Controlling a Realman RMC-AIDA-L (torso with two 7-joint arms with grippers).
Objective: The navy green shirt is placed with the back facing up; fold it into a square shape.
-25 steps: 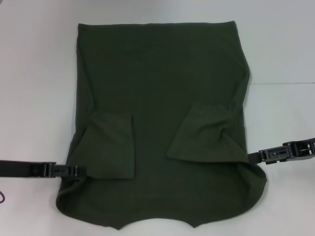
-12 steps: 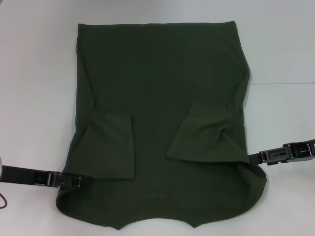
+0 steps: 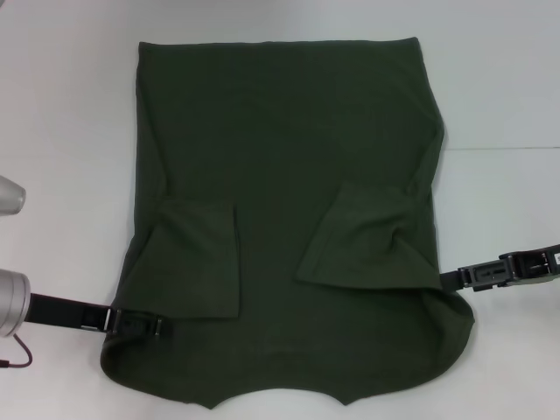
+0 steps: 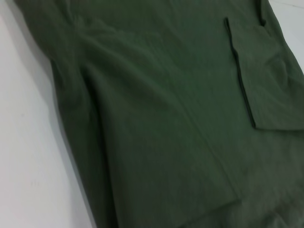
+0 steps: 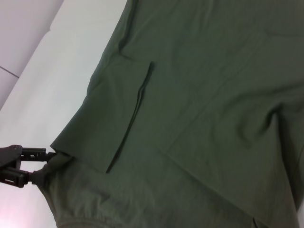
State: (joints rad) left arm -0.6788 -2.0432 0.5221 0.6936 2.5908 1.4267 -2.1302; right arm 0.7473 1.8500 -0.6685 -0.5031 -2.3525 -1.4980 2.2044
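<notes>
Head view | shirt (image 3: pixel 280 175) flat on table (image 3: pixel 61 131), sleeves folded inward | left gripper (image 3: pixel 140 325) at shirt's shoulder edge, fingers open at fabric | right gripper (image 3: pixel 455 279) at opposite shoulder edge, finger state cannot tell | both placed likely to lift shoulders toward hem.

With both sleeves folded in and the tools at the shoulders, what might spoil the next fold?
1. The left tool lies nearer the neckline than the right tool on the navy green shirt; lifting from uneven points may skew the fold.
2. The right sleeve flap lies angled and wrinkled, so it may slide open when that shoulder rises.
3. Each tool reaches only the cloth's edge, so a thin pinch may slip.
</notes>
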